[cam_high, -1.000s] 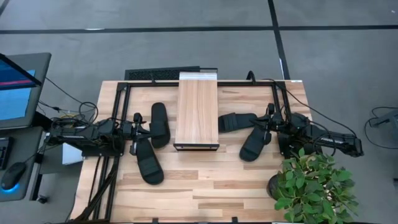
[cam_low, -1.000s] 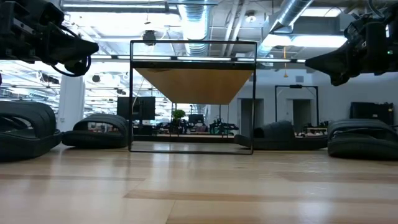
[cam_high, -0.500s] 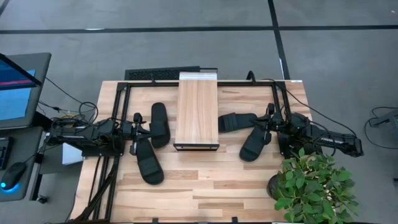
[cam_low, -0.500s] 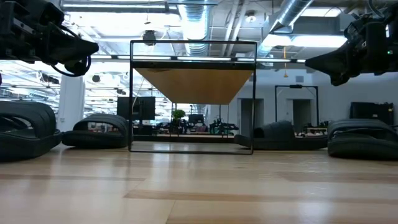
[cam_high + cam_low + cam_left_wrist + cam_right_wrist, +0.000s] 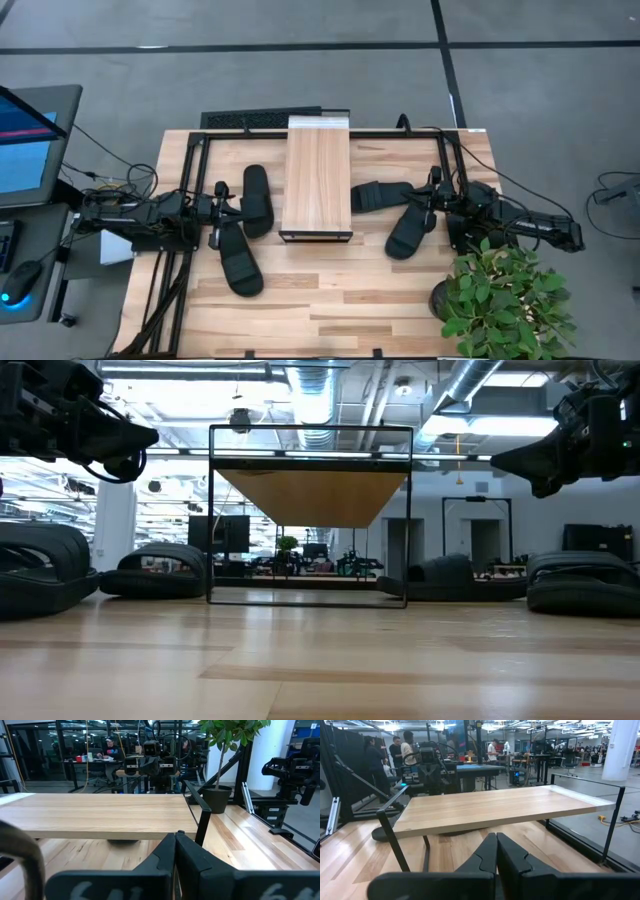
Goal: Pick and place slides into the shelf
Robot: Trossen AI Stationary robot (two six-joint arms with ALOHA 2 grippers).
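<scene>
I see my left gripper [image 5: 218, 213] pinched shut, empty, beside two matte black slides [image 5: 240, 258] lying left of the shelf [image 5: 318, 178]. That light-wood rack stands mid-table [image 5: 330, 310]. Two more slides [image 5: 410, 230] lie right of it, by my right gripper [image 5: 432, 200], likewise closed. A potted plant [image 5: 505, 295] crowds the right corner.

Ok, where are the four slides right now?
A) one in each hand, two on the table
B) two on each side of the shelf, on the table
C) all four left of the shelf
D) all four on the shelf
B: in the high view two slides lie on the table left of the shelf and two more lie right of it; none is on the shelf.
</scene>
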